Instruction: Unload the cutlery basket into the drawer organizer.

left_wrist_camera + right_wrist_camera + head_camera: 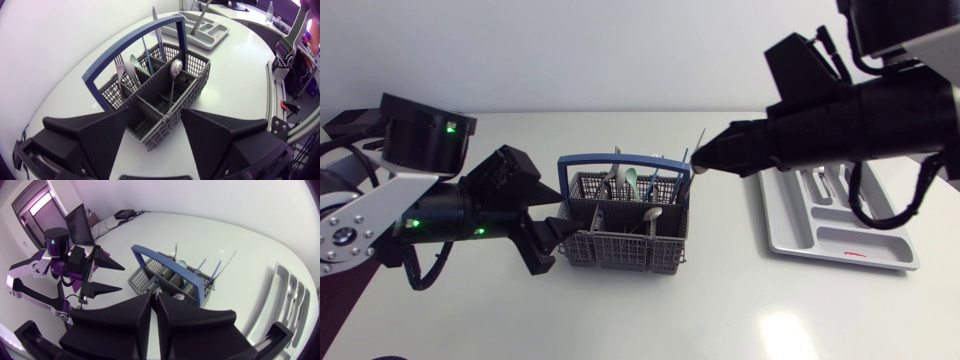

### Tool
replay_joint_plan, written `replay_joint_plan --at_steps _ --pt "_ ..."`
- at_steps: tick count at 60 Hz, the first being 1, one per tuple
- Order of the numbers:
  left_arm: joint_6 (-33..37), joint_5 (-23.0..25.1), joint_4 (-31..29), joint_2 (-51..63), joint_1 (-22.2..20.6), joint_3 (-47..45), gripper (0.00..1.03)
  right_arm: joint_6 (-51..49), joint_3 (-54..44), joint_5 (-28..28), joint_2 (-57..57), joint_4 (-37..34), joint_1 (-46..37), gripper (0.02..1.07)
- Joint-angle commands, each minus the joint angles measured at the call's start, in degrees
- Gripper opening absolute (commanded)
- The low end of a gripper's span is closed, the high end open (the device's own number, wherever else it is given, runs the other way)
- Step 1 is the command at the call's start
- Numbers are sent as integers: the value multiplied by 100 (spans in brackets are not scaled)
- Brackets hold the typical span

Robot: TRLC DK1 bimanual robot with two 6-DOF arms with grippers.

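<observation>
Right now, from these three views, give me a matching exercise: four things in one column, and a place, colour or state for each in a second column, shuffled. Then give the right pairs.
Things:
1. basket handle
2. drawer organizer
3. left gripper
4. right gripper

Place, colour or state:
A. just off the right end of the cutlery basket, well above its top rim
B. blue
C. open, just off the left end of the basket
D. light grey, on the right side of the table

Pairs: 1-B, 2-D, 3-C, 4-A.
</observation>
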Motion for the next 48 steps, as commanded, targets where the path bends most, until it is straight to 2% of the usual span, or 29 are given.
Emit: replay_joint_plan --at_steps 1,18,28,37,48 --pt "-221 -188 -148 261 -286 369 73 -210 -262 -108 -270 -234 -407 13" --pt "-555 -1031 -596 1008 -1156 1134 73 -1115 -728 -258 -877 -964 -2121 13" --pt "-678 -1436 -763 1351 -1472 1459 73 -1985 -1045 -240 -912 -1140 -3334 13" --pt "-740 -1524 -825 1553 -1490 1644 73 -2556 -1502 243 -789 -797 -4134 13" --pt "-740 -1620 -834 1720 -1604 1731 73 -2917 -2011 894 -666 -129 -4600 14"
